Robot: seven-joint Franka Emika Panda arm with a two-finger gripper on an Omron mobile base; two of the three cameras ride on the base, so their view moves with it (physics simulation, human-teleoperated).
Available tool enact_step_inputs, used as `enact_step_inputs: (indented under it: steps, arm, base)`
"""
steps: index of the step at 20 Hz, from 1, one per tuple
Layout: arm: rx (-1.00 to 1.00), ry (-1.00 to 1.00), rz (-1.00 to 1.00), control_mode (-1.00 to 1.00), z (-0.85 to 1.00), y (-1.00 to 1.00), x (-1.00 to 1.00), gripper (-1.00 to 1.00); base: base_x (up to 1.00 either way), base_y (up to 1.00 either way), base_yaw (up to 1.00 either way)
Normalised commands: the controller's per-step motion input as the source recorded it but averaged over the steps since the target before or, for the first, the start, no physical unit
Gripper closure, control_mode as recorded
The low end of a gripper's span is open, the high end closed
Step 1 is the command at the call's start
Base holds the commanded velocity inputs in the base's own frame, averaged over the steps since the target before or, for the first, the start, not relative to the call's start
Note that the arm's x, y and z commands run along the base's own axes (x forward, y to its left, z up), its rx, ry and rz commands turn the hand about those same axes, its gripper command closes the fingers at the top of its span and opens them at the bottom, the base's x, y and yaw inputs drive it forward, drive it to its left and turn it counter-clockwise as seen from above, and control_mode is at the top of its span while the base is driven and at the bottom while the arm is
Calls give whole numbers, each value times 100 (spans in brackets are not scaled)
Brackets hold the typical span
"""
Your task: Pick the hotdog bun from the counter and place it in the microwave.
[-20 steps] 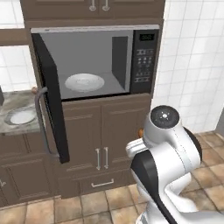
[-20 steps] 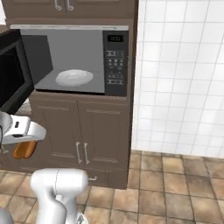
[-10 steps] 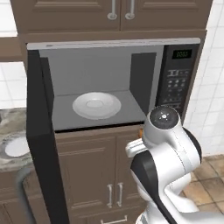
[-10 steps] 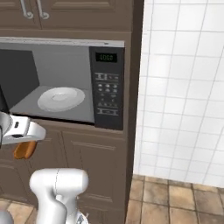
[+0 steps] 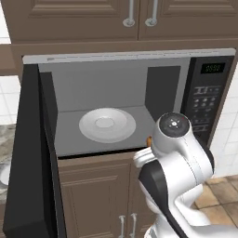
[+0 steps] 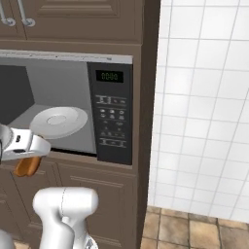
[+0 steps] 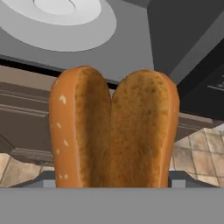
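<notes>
Kitchen cabinets, microwave [image 5: 116,111] open, plate [image 5: 107,124] bare.
Gripper [image 6: 29,158] clamps hotdog bun [image 7: 113,131] just outside cavity; pickup done, placing left.

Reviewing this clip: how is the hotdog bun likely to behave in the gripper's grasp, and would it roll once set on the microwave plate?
The hotdog bun looks like soft bread, so it probably gives under squeezing and is light for its size. Its surface looks matt and crumbly, so slipping seems unlikely. Its two lobes side by side make a broad shape, so laid on the round white plate it would probably settle, not roll.
</notes>
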Motion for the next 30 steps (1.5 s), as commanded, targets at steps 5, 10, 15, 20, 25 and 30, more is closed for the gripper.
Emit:
enact_step_inputs:
  steps: [5,10,15,20,25,30]
  arm:
    - [8,-24,9,-100,4,-1,28,100]
    - [29,-18,8,-100,22,0,100,100]
    - [25,-29,8,-100,3,56,84,100]
    - [7,-21,-3,-100,12,100,54,100]
    - [0,-4,-8,-100,-29,30,39,100]
    - [2,3,-2,-100,-1,-5,80,100]
  base:
    - [0,0,0]
    - [0,0,0]
    - [0,0,0]
    - [0,0,0]
    - [0,0,0]
    - [0,0,0]
